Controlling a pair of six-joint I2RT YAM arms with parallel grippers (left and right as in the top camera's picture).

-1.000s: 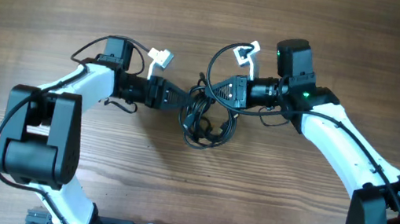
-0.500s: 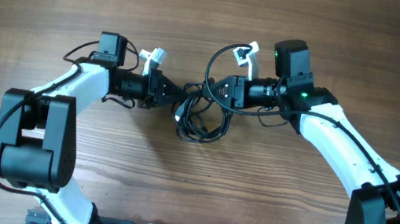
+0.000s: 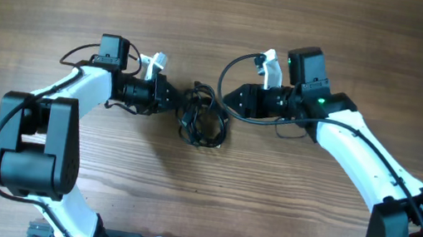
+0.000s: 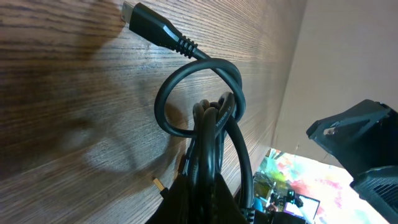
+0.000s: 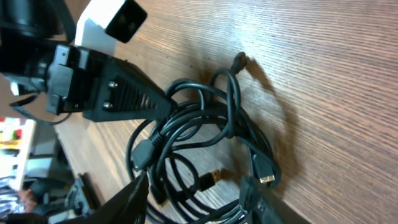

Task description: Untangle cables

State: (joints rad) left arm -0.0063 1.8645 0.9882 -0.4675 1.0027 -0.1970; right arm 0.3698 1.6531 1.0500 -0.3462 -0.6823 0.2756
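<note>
**Left gripper pinches the cables; right gripper stands open beside them**

The cables [image 3: 201,119] lie as one knotted black bundle near the middle of the table [image 3: 226,20]. The left gripper [image 3: 178,102] meets the bundle at its 9 o'clock side, with its jaws closed narrow on several strands. In the left wrist view those strands run straight down into the dark fingers [image 4: 177,208]. A loop rises above them, and a black plug [image 4: 151,25] lies on the wood at 11 o'clock of that loop.

The right gripper [image 3: 228,97] sits at about 2 o'clock of the bundle, just beside it, jaws apart and holding nothing. Its own camera shows the two fingers [image 5: 134,199] at the bottom edge, well separated, with the loops lying ahead of them. Whether either finger touches a strand I cannot tell. A gold-tipped plug [image 5: 211,178] lies inside the loops. A small dark plug [image 5: 240,60] sticks out at 12 o'clock of the bundle in that view.
</note>
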